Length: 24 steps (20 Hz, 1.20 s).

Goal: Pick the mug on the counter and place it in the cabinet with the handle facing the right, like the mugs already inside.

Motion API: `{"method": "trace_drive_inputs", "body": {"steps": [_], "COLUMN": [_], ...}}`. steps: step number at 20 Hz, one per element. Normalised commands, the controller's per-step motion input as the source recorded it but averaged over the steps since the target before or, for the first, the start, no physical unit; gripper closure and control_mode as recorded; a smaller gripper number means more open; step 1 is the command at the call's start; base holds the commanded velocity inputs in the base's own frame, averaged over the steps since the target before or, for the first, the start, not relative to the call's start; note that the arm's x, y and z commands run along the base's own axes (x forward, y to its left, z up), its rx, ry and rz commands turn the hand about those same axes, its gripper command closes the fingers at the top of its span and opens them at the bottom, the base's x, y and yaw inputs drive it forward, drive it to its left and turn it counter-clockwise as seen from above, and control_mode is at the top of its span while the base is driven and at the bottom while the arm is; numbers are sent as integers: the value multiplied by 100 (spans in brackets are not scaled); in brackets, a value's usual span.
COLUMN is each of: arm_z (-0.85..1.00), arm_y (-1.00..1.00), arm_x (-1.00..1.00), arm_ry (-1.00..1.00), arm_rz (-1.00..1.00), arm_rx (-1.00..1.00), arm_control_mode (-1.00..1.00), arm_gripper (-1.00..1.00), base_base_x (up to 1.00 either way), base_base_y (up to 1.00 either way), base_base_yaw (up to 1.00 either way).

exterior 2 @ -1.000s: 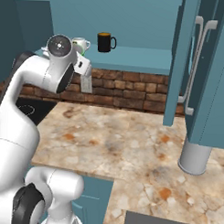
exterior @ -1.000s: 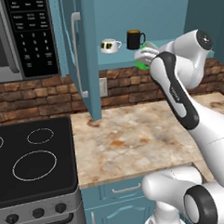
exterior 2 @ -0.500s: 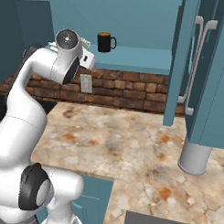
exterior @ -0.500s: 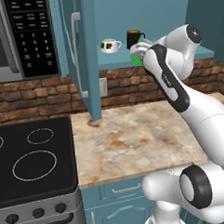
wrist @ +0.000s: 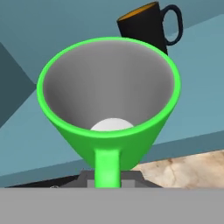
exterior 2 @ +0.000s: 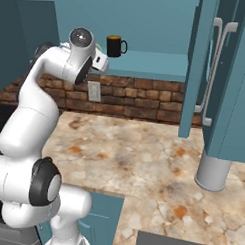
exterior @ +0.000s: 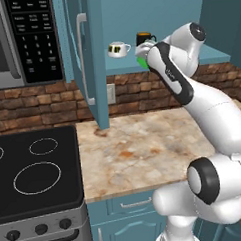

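The bright green mug point(wrist: 109, 109) takes up the middle of the hand view, its pale inside facing me and its loop handle point(wrist: 107, 168) pointing down toward the hand. My gripper point(wrist: 108, 176) is shut on the mug at the handle side, and the mug hides its fingertips. In the left base view the mug point(exterior: 141, 61) hangs at the front edge of the cabinet shelf point(exterior: 122, 65), with the gripper point(exterior: 145, 58) just right of it. The marbled counter point(exterior: 144, 151) lies well below.
On the shelf stand a white mug point(exterior: 119, 49) and a black mug point(exterior: 144, 38) point(wrist: 148, 26) point(exterior 2: 115, 45), the black one's handle to the right. Open cabinet doors with silver bars flank the shelf point(exterior: 84, 59) point(exterior 2: 211, 72). The stovetop point(exterior: 35, 172) is at left, and a grey cylinder point(exterior 2: 213, 172) stands on the counter.
The arm has carried the green mug a little up and left, closer to the shelf edge. The grip has stayed shut.
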Motion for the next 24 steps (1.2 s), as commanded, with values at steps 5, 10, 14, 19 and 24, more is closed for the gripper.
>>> {"method": "trace_drive_inputs", "body": {"steps": [5,10,14,19,24], "arm_z": [-11,-11,-14,-13,-4], "arm_y": [-1,0,-1,-4,-1], "arm_x": [42,32,22,29,23], "arm_ry": [3,2,2,1,0], "arm_rz": [1,3,7,7,8], "arm_rx": [0,0,0,0,0], "arm_control_mode": [-100,-100,-100,-100,-100], "arm_gripper": [100,100,100,100,100], "base_base_x": [0,0,0,0,0], "base_base_y": [0,0,0,0,0], "base_base_yaw": [0,0,0,0,0]}}
